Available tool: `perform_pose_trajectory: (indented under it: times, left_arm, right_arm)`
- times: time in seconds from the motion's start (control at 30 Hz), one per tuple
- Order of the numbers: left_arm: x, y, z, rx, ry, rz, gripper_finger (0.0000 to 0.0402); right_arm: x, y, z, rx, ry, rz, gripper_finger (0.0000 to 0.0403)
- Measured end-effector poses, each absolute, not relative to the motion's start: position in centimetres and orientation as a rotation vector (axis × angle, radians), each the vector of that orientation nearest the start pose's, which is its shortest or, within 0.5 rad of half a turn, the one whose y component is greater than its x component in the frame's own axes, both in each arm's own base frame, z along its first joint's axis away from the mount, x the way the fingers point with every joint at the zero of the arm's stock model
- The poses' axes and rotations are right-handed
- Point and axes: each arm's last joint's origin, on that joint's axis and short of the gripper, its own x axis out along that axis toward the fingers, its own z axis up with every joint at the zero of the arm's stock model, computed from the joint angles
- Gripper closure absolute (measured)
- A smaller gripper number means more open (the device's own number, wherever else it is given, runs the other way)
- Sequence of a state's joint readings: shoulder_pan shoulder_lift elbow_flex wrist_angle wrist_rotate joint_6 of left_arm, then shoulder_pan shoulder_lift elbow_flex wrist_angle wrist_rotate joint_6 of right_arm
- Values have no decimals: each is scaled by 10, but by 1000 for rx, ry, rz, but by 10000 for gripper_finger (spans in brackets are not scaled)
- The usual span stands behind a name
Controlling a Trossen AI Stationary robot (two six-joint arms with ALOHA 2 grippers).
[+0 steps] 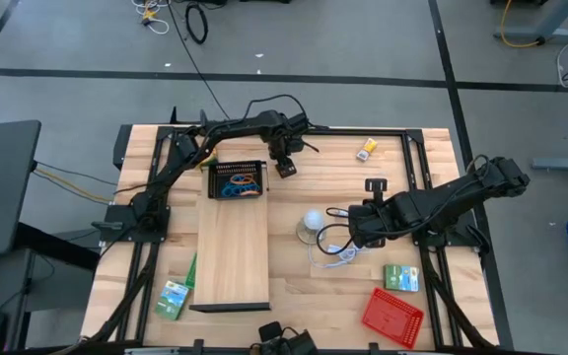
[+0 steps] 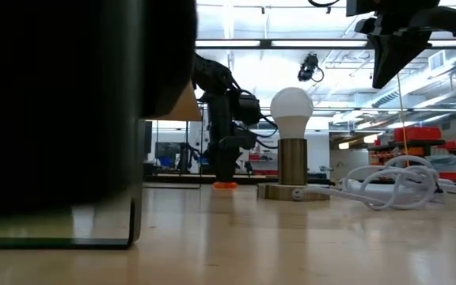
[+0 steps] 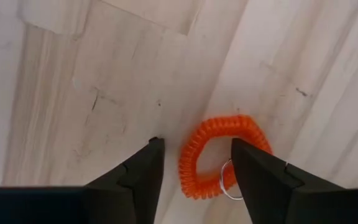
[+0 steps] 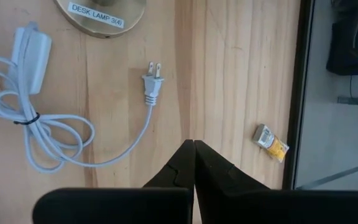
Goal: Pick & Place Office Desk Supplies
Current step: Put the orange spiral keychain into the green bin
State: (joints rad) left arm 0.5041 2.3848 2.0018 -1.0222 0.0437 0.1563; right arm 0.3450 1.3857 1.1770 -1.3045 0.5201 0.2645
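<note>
Orange against pale wood: from above, a coiled orange band (image 1: 285,170) lies on the table (image 1: 304,296) just beside the black mesh tray (image 1: 237,180), which sits at the far end of the long wooden board (image 1: 233,247) and holds blue and orange loops. The left gripper (image 1: 284,163) hangs right over that band. The right gripper (image 1: 375,187) hovers near the desk lamp (image 1: 312,221) and its white cord (image 1: 338,254). A small yellow box (image 1: 367,149) lies near the far edge, a green box (image 1: 400,278) beside the red tray (image 1: 391,314), another green box (image 1: 173,299) at the near left.

At table height, the left arm (image 2: 224,131) stands down to the orange band (image 2: 225,185); the lamp (image 2: 292,142) rises nearby.

The left wrist camera shows its fingers (image 3: 135,177) spread, one on either side of the band's near arc (image 3: 219,155) (a small metal ring is attached to it), not closed on it.

The right wrist camera shows its fingers (image 4: 182,165) pressed together on nothing, above bare wood, with the plug (image 4: 151,81) and yellow box (image 4: 271,142) beyond.
</note>
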Motion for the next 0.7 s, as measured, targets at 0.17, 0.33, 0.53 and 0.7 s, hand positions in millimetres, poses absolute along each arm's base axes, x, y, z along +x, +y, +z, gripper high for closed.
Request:
perform_pose_trajectory:
  times: [0.17, 0.33, 0.53, 0.7]
  left_arm:
    - [418, 231, 152, -230, 1394, 304, 268]
    - [420, 227, 152, -138, 1428, 332, 315]
    - [420, 224, 151, -130, 1447, 358, 322]
    - [420, 221, 152, -95, 1476, 390, 329]
  right_arm:
    - [220, 64, 278, -425, 1331, -307, 396]
    - [221, 64, 278, -425, 1329, -305, 396]
    - [221, 64, 278, -417, 1321, -308, 396]
    - [222, 65, 278, -413, 1314, -307, 396]
